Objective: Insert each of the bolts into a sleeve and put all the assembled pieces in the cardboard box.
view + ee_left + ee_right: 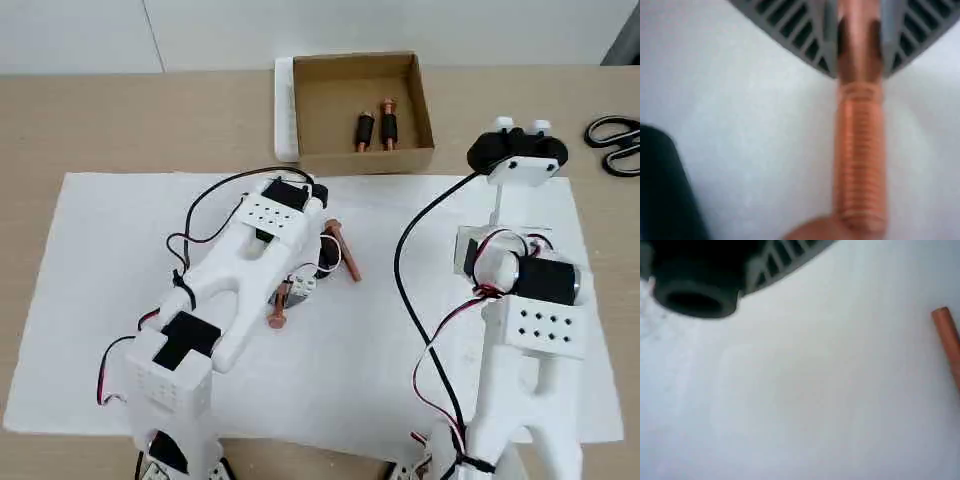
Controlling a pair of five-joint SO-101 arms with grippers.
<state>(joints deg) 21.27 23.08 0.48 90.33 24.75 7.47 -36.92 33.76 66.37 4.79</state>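
White paper (330, 370) lies open mid-sheet; left gripper (858, 67) clamps a bolt (860, 150), right gripper (695, 270) (far right edge) a sleeve (695, 297).

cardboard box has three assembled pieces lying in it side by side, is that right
No, it holds two, not three. The high view shows two assembled pieces lying side by side in the cardboard box.

Two assembled pieces (365, 131) are counted in the one cardboard box (310, 110). Two loose bolts (343, 250) are seen, one bolt (860, 150) clamped between the jaws of the left gripper (858, 70). Two loose sleeves (327, 256) are made out, apparently: one sleeve (695, 295) in the jaws of the right gripper (695, 282), one beside the left's. One pair of scissors (615, 140) is noted.
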